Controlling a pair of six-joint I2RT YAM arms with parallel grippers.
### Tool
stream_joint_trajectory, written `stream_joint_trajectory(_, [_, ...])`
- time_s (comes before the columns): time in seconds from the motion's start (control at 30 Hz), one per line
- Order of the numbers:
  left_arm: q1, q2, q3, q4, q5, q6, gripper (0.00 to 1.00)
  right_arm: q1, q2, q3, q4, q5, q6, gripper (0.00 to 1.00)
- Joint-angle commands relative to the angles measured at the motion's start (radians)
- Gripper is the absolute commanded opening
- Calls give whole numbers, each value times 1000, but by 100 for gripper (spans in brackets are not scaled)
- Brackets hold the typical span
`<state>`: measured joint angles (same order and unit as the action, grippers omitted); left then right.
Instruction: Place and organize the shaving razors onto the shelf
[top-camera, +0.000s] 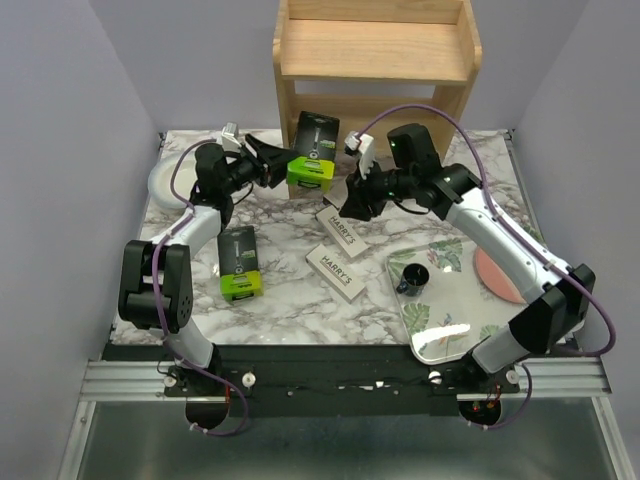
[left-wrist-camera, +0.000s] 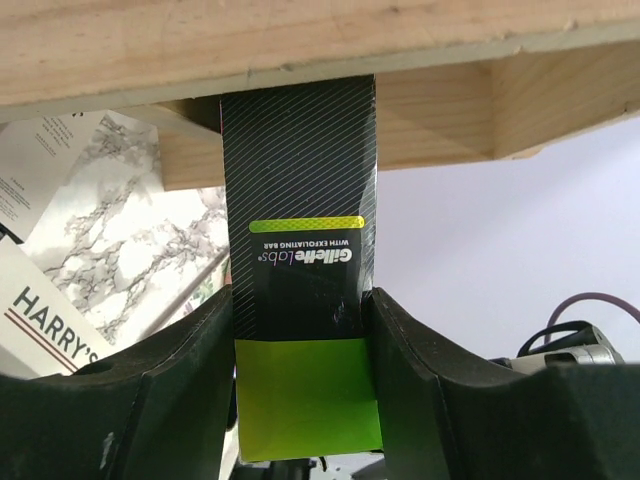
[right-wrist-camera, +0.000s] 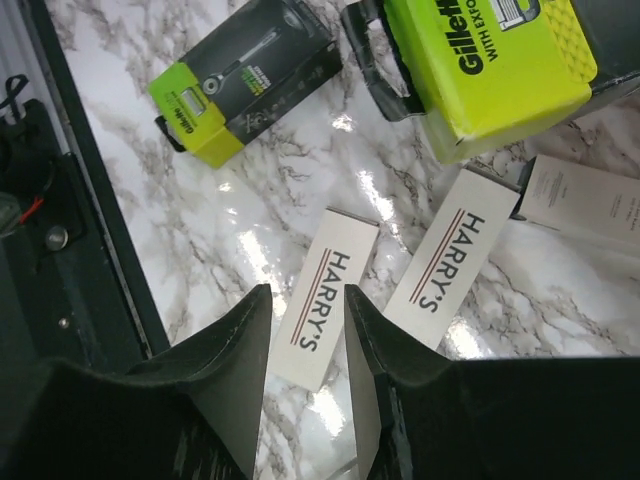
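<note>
While our left gripper (left-wrist-camera: 300, 310) clamped a green-ended pack (left-wrist-camera: 300, 200) just before the lower tier of the shelf (top-camera: 375, 50), we judged it best to slide it in level and square, our right gripper (right-wrist-camera: 306, 292) hovering empty, jaws apart, over a Harry's box (right-wrist-camera: 330, 260).

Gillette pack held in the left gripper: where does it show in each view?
Top external: Gillette pack upper centre, in front of the shelf.
Left wrist: centre, clamped in the left gripper.
Right wrist: top right, mainly its lime-green end.
Shared landmark: the marble tabletop.
</note>
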<state>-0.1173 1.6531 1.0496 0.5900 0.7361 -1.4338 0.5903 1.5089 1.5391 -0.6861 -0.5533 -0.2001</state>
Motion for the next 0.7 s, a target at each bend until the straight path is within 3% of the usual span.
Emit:
stream_joint_trajectory(0.0, [8, 1, 24, 10, -81, -79, 56, 29, 117, 125, 72, 96, 10, 42])
stream_joint_trajectory(0.37, [5, -3, 6, -59, -119, -97, 59, 88, 355, 311, 129, 282, 18, 27])
stream_joint_trajectory(0.5, [5, 5, 20, -97, -121, -94, 68, 92, 402, 372, 145, 403, 13, 24])
stream_joint_trajectory(0.67, [4, 13, 21, -116, -126, -94, 72, 92, 436, 411, 163, 470, -13, 23])
